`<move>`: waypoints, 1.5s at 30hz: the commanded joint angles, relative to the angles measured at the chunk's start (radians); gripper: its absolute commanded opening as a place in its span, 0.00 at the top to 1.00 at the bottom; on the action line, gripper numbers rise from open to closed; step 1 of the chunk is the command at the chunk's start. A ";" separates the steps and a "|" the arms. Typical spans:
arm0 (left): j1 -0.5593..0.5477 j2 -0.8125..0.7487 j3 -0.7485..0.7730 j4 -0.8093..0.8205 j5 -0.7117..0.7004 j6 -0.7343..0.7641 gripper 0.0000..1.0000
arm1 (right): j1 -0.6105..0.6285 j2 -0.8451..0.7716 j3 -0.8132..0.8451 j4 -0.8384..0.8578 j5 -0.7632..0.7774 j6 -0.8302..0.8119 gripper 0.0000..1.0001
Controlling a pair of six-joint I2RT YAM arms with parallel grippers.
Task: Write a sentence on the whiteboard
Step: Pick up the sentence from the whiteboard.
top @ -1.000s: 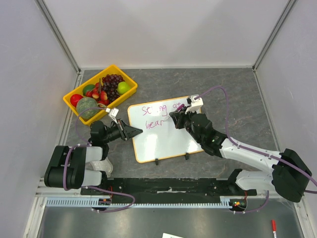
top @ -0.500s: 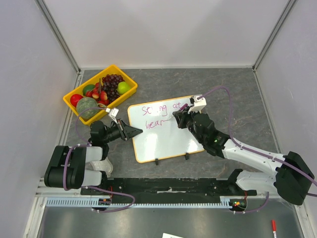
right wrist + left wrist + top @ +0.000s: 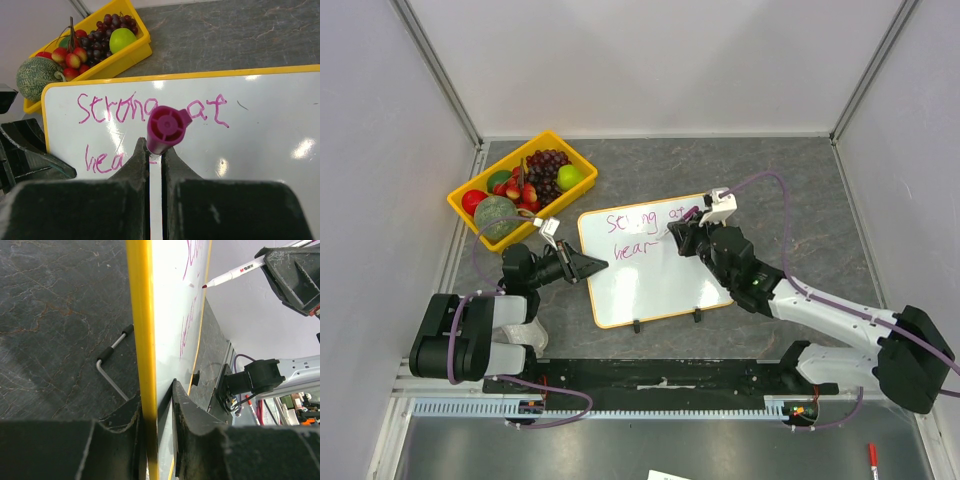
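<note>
The whiteboard (image 3: 660, 285), white with an orange-yellow frame, lies tilted on the table. On it the magenta sentence (image 3: 642, 220) reads "Strong at" (image 3: 115, 107) with "hear" (image 3: 102, 161) below. My left gripper (image 3: 592, 266) is shut on the board's left edge; in the left wrist view the jaws (image 3: 156, 400) pinch the yellow frame (image 3: 141, 315). My right gripper (image 3: 678, 232) hovers over the second line, shut on a magenta marker (image 3: 167, 127). The marker (image 3: 235, 274) points its tip at the board; I cannot tell whether it touches.
A yellow fruit tray (image 3: 572, 145) with grapes, apples and a melon stands at the back left, close to the board's corner. A small metal stand props up the board from underneath. A red pen (image 3: 872, 455) lies at the near right.
My right gripper has shifted slightly to the right over the board with the marker. The left gripper and the board have not moved.
</note>
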 commanded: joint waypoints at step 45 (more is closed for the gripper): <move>-0.006 0.016 0.016 -0.010 -0.023 0.084 0.98 | -0.008 0.001 -0.078 0.008 -0.038 0.032 1.00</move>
